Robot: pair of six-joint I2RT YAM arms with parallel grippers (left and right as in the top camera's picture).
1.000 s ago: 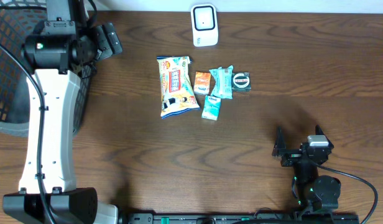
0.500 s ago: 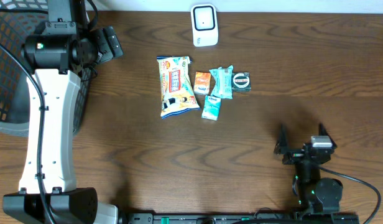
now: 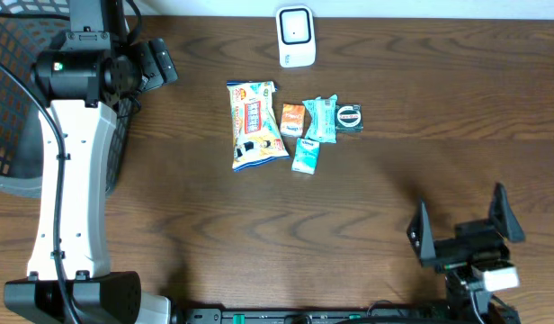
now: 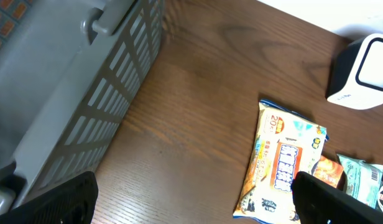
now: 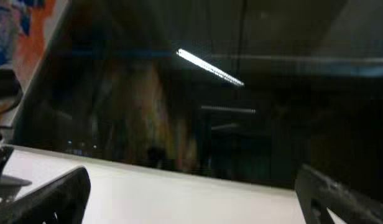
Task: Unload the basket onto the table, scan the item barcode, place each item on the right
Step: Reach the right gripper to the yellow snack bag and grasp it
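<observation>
Jaws on both arms gape wide and empty; snack packets [image 3: 257, 124] lie clustered on the counter [image 3: 367, 198] between them, near the scanner [image 3: 295, 37], likely so either arm can lift one across for scanning.

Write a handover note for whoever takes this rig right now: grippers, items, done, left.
Left gripper: open, empty, beside the basket at the left end of the table.
Right gripper: open, empty, at the near edge, its camera facing away from the table.
Items: scanner at the far edge. In front of it lies a cluster: snack bag, orange packet, teal packet, dark round item, small blue packet.
Done: nothing picked up or presented.
Left: grasp an item and show its barcode to the scanner.
</observation>
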